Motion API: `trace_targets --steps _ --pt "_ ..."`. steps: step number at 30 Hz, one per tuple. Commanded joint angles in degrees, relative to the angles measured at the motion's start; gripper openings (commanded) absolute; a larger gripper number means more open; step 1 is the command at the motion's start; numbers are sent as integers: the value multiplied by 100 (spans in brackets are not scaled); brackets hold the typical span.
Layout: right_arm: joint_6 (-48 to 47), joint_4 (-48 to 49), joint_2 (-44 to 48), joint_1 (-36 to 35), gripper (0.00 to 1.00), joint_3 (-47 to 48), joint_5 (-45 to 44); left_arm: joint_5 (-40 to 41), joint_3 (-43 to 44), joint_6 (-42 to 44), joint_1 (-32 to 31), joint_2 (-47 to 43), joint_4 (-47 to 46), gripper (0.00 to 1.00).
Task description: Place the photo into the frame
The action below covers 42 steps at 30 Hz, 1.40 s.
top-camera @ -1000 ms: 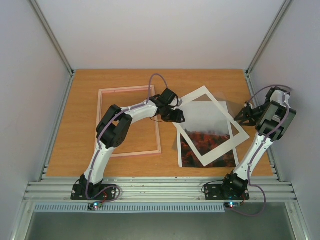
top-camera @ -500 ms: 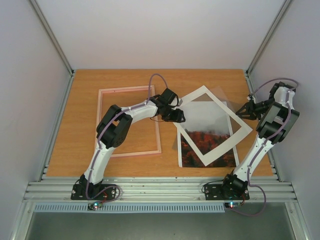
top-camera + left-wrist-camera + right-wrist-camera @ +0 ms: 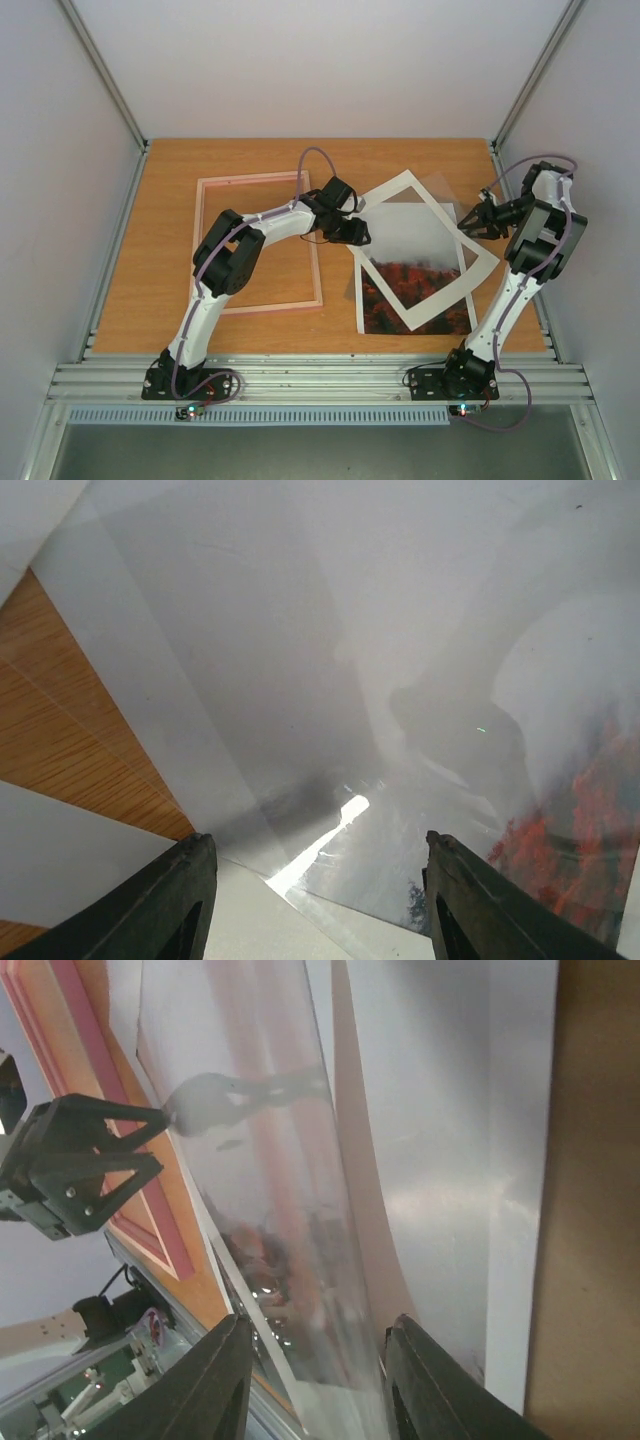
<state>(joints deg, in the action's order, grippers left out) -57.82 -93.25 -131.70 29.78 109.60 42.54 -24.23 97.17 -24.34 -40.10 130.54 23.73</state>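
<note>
I see the photo (image 3: 413, 283) lying flat, picture side up, on the right half of the table (image 3: 160, 290). Its top part is grey, misty sky. Below that are red and orange hills, and they get dark at the bottom. Only part of it shows. Its bottom edge lies close to the near edge of the table.

The frame (image 3: 285, 275) lies flat on my left side. It is a tall box shape with a thin, pale pink border, and I can see the wood through it. The two lie side by side and do not touch.
</note>
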Motion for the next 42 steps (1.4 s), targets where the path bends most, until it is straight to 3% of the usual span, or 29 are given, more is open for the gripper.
trace_targets --steps 1,9,21,42 --pt "205 187 -276 -259 40 244 164 221 -152 233 -41 538 136 58" --pt "566 397 -537 -401 36 827 89 216 -56 336 -38 604 227 58" --pt "499 526 311 -403 24 710 -487 287 13 342 2 602 198 59" --pt "671 680 58 -729 30 391 -71 237 63 374 -22 695 109 58"
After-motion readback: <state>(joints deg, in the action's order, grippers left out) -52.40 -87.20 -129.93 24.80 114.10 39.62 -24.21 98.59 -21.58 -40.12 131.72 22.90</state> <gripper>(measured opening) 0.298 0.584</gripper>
